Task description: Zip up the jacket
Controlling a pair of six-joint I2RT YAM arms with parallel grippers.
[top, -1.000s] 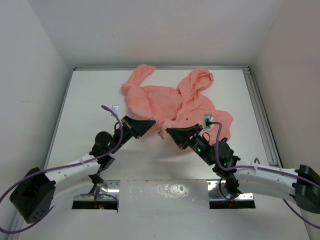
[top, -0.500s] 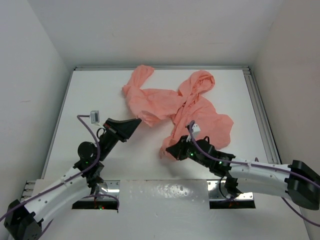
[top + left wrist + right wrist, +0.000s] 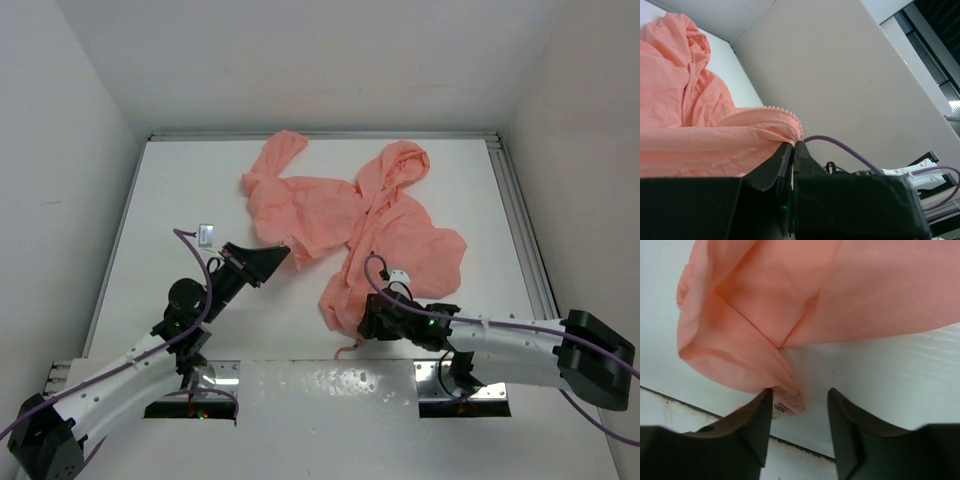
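The salmon-pink jacket [image 3: 370, 215] lies crumpled at the middle back of the table, hood at the far right. My left gripper [image 3: 283, 253] is shut on a jacket edge lined with zipper teeth [image 3: 775, 108], and the cloth [image 3: 700, 130] bunches at the closed jaw tips. My right gripper [image 3: 362, 322] stands open, low over the jacket's near corner [image 3: 338, 305]. In the right wrist view that corner [image 3: 790, 400] lies between the fingers, against the left finger [image 3: 757, 425]. A small metal zipper piece [image 3: 780, 408] shows on it.
White walls close in the table on the left, back and right, with a rail [image 3: 520, 215] along the right side. Metal mounting plates [image 3: 330, 385] sit at the near edge. The table's front seam [image 3: 800, 446] runs just under the right gripper.
My right gripper moved toward the near edge, drawing the jacket's lower corner with it, then opened and let go. The left gripper shifted left and nearer, still shut on the edge.
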